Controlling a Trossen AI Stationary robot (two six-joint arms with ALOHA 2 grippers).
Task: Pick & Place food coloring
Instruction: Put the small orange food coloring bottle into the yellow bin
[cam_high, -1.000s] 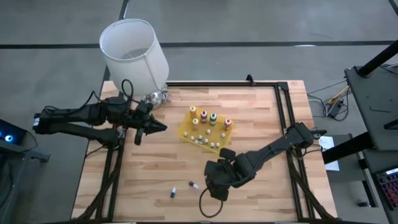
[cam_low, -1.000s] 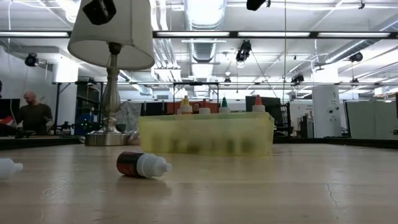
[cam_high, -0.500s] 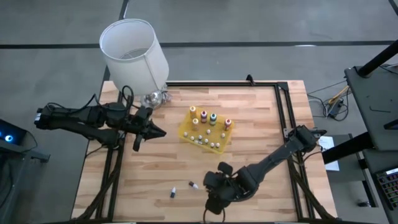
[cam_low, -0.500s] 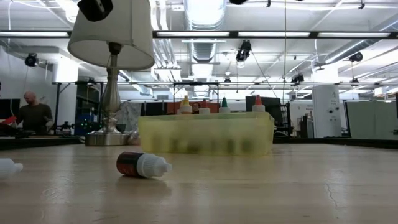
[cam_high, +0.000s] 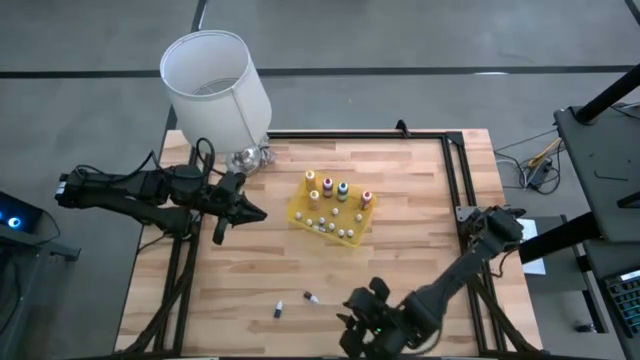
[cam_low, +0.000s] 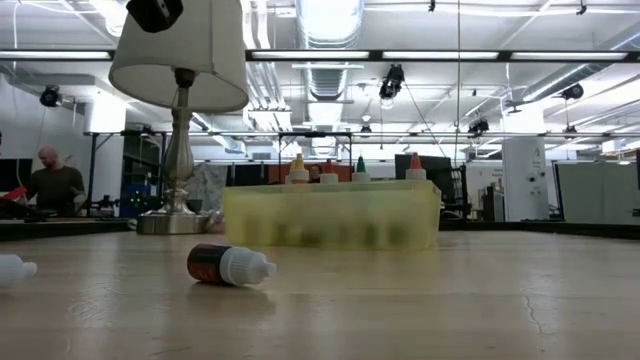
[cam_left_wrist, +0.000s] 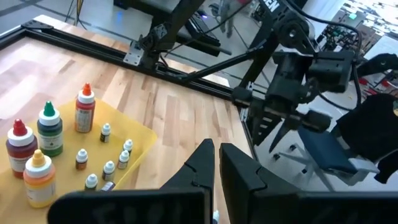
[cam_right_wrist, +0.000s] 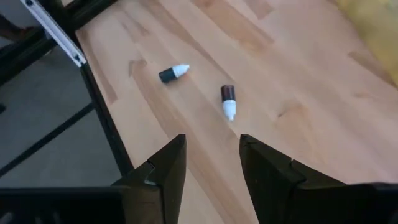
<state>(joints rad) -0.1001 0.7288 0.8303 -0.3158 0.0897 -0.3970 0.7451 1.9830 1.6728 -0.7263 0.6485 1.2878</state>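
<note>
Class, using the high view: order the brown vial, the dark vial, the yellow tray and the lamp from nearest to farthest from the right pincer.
From the right pincer, at the near table edge:
1. Brown vial, lying loose just to its left.
2. Dark vial, loose, further left.
3. Yellow tray, mid-table, holding bottles.
4. Lamp, far left corner.

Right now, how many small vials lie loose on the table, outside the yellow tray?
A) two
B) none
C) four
A: the high view shows a dark vial and a brown vial lying on the wood near the front edge, apart from the yellow tray.
</note>
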